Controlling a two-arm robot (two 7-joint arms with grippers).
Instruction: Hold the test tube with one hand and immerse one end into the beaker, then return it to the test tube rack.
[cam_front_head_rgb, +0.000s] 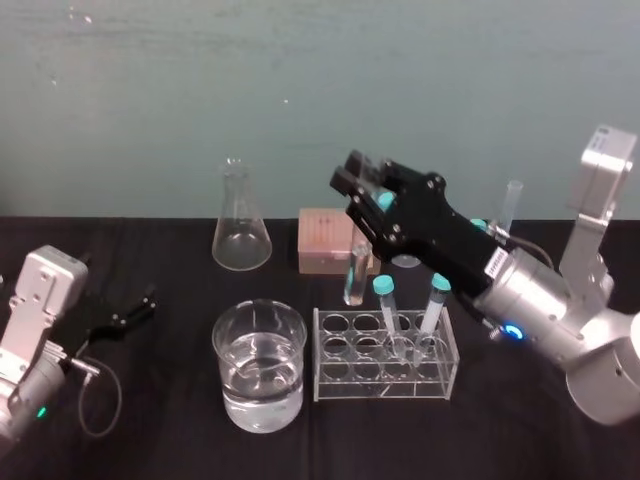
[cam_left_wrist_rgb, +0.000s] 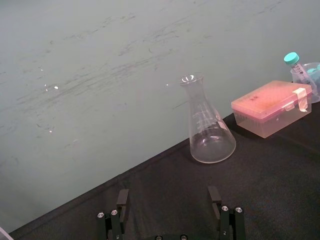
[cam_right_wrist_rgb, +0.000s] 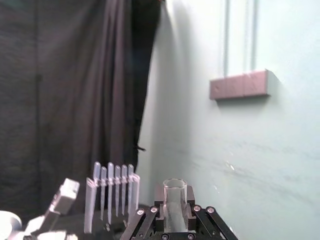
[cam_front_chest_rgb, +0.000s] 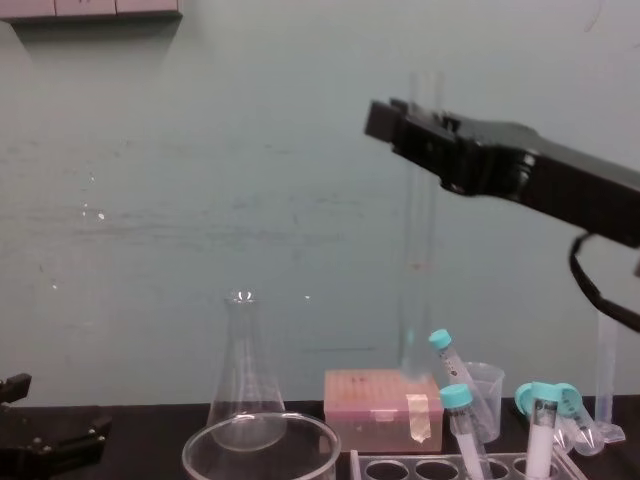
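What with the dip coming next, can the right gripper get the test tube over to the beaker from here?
Probably yes. The right gripper holds the test tube upright, raised behind the test tube rack; the beaker stands beside the rack on its left, its mouth open, nothing above it.

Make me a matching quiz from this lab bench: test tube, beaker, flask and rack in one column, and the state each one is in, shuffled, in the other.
1. test tube
2. beaker
3. flask
4. test tube rack

A. holds teal-capped tubes
B. empty, standing behind the beaker
C. partly filled with clear liquid
D. held upright in the right gripper, out of the rack

Pairs: 1-D, 2-C, 3-B, 4-A.
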